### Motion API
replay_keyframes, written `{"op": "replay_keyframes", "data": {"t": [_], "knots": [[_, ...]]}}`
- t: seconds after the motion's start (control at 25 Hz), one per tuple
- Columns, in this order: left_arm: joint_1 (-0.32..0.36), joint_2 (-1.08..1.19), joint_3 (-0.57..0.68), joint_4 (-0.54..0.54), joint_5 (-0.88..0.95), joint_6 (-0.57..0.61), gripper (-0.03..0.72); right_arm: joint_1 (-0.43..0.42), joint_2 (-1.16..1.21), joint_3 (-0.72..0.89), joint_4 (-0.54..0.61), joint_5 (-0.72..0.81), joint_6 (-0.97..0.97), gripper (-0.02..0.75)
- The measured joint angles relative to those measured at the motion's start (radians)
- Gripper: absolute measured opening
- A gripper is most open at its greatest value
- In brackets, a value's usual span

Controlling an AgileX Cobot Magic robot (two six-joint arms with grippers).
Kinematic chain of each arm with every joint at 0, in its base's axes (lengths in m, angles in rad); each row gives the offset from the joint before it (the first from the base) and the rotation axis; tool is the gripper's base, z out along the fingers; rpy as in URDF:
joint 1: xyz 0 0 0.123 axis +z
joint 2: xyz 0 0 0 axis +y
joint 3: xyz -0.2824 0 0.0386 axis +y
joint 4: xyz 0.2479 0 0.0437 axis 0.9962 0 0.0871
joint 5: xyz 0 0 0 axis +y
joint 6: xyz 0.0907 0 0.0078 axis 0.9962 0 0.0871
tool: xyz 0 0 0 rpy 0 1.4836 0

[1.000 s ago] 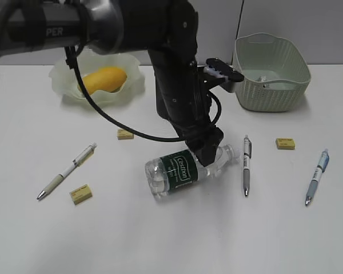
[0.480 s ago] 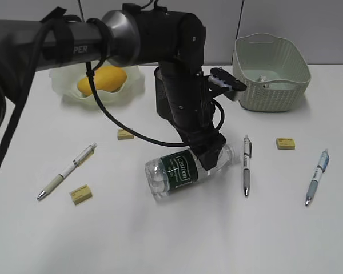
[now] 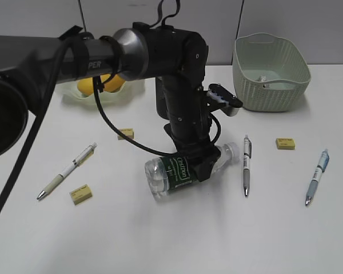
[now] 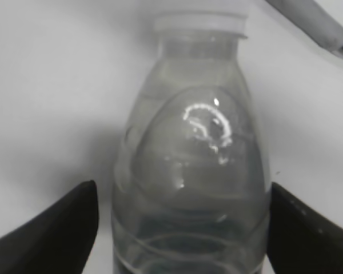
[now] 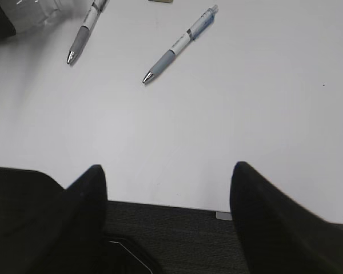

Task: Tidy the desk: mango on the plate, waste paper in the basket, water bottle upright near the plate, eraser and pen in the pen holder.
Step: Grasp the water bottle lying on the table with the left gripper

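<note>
Your left gripper [image 3: 203, 165] is spread wide over the water bottle [image 3: 180, 171], one jaw on each side of its shoulder just below the white cap, with a gap left on both sides, so nothing is gripped. The bottle lies on its side near the middle of the surface [image 3: 171, 240], cap pointing toward the far right corner. It looks full of water, so expect some weight, a smooth slippery wall that gives under pressure, and a tendency to roll. A hold on the firmer shoulder or the labelled middle seems safest for tipping it upright.

Your right gripper [image 5: 166, 188] hangs open and empty over the near edge of the surface, outside the exterior view.

The arm hides most of the plate [image 3: 123, 94] and mango [image 3: 111, 83], and all but a sliver of the pen holder. Something small lies in the basket [image 3: 271, 71]; you cannot tell if it is paper.
</note>
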Motion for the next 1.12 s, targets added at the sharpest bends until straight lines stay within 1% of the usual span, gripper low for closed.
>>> {"op": "replay_keyframes", "data": {"t": [0.16, 0.36, 0.56, 0.76, 0.88, 1.12], "knots": [[0.000, 0.000, 0.000, 0.014, 0.000, 0.000, 0.659, 0.000, 0.000, 0.000, 0.000, 0.000, 0.000, 0.531], [0.000, 0.002, 0.000, 0.018, 0.014, 0.001, 0.603, 0.000, 0.000, 0.000, 0.000, 0.000, 0.000, 0.531], [0.000, 0.031, -0.003, 0.019, 0.040, 0.003, 0.580, 0.000, 0.000, 0.000, 0.000, 0.000, 0.000, 0.531], [0.000, 0.030, -0.005, 0.022, 0.042, 0.004, 0.503, 0.000, 0.000, 0.000, 0.000, 0.000, 0.000, 0.531], [0.000, 0.025, -0.005, 0.023, 0.043, 0.004, 0.491, 0.000, 0.000, 0.000, 0.000, 0.000, 0.000, 0.531], [0.000, -0.017, -0.005, 0.031, 0.043, 0.000, 0.490, 0.000, 0.000, 0.000, 0.000, 0.000, 0.000, 0.531]]}}
